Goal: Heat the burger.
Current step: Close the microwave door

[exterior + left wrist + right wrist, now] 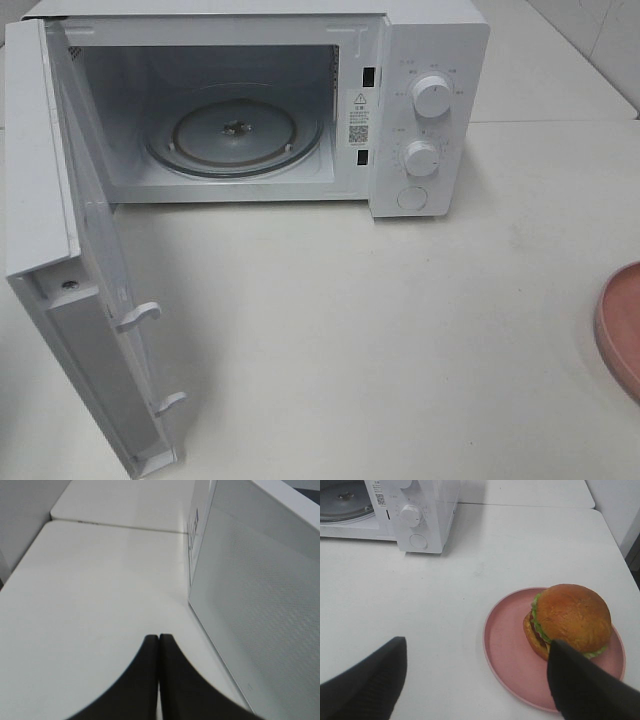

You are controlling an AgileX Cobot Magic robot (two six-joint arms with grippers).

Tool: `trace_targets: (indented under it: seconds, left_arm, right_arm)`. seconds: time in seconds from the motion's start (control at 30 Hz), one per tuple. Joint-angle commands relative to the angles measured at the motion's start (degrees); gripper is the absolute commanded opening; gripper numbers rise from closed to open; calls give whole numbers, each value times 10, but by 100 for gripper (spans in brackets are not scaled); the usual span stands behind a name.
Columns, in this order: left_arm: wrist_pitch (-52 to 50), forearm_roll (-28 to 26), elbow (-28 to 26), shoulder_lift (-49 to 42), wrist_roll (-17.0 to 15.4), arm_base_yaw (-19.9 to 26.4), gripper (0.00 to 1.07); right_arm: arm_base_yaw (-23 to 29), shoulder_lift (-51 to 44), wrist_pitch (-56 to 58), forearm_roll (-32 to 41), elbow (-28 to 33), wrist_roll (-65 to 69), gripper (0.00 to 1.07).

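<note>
At the left, the left tool (pixel 159 645) has its fingers pressed together on nothing, high over the bare counter (pixel 90 595) just beside the outer face of the microwave door (pixel 260 595). That door (pixel 95 300) stands swung wide, and the glass turntable (pixel 235 132) inside the microwave (pixel 430 60) is empty. Further right, the burger (pixel 567 620) sits on the pink plate (pixel 507 645), well apart from the oven, out past its control knobs. The right tool (pixel 475 675) hangs above the counter with fingers spread wide, tilted down; the burger lies ahead of it, close by one fingertip. The burger is round, so no grasp direction is favoured. The right arm is clearly the nearer one.
</note>
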Motion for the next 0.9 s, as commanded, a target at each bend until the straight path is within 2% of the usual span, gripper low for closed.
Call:
trace_targets:
  seconds: [0.03, 0.1, 0.17, 0.2, 0.27, 0.3, 0.33, 0.37, 0.4, 0.43, 0.47, 0.53, 0.57, 0.6, 0.63, 0.67, 0.7, 0.73, 0.8, 0.87, 0.9]
  left_arm:
    - [-107, 1, 23, 18, 19, 2, 0]
    - [-143, 1, 33, 29, 19, 2, 0]
    - [-235, 1, 58, 64, 18, 2, 0]
    - [-235, 1, 58, 64, 18, 2, 0]
    - [-313, 2, 77, 120, 17, 2, 0]
    - [-313, 2, 77, 120, 17, 2, 0]
    - [-329, 2, 80, 138, 13, 2, 0]
    - [-366, 2, 81, 169, -8, 2, 0]
    - [-366, 2, 81, 169, -8, 2, 0]
    - [-399, 14, 81, 201, -33, 2, 0]
    - [-399, 14, 81, 201, -33, 2, 0]
    - [-429, 60, 81, 248, -47, 2, 0]
    - [-429, 60, 81, 248, -47, 2, 0]
    - [-443, 109, 81, 275, -56, 2, 0]
    - [-443, 109, 81, 275, -56, 2, 0]
    - [-457, 131, 81, 289, -62, 2, 0]
    - [-493, 165, 81, 315, -89, 2, 0]
    - [-493, 165, 81, 315, -89, 2, 0]
    - [-555, 218, 81, 351, -129, 2, 0]
    - [-571, 239, 81, 363, -133, 2, 0]
    - [-604, 284, 81, 384, -132, 2, 0]
  right_arm:
    - [-4, -15, -9, 0, 2, -4, 75]
    - [-4, -15, -9, 0, 2, -4, 75]
    - [-4, -15, -9, 0, 2, -4, 75]
    - [-4, -15, -9, 0, 2, -4, 75]
    - [-4, -15, -9, 0, 2, -4, 75]
    - [-4, -15, -9, 0, 2, -4, 75]
    - [-4, -15, -9, 0, 2, -4, 75]
    - [-4, -15, -9, 0, 2, -4, 75]
    - [-4, -15, -9, 0, 2, -4, 75]
    - [-4, -15, -9, 0, 2, -4, 75]
    - [-4, -15, -9, 0, 2, -4, 75]
    - [-4, -15, -9, 0, 2, -4, 75]
    - [-4, -15, -9, 0, 2, -4, 75]
    - [-4, -15, -9, 0, 2, -4, 75]
    - [-4, -15, -9, 0, 2, -4, 75]
    - [-4, -15, -9, 0, 2, -4, 75]
    - [-4, -15, -9, 0, 2, -4, 75]
    - [-4, -15, -9, 0, 2, -4, 75]
    - [-4, -15, -9, 0, 2, -4, 75]
    - [-4, -15, -9, 0, 2, -4, 75]
    - [-4, -15, -9, 0, 2, -4, 75]
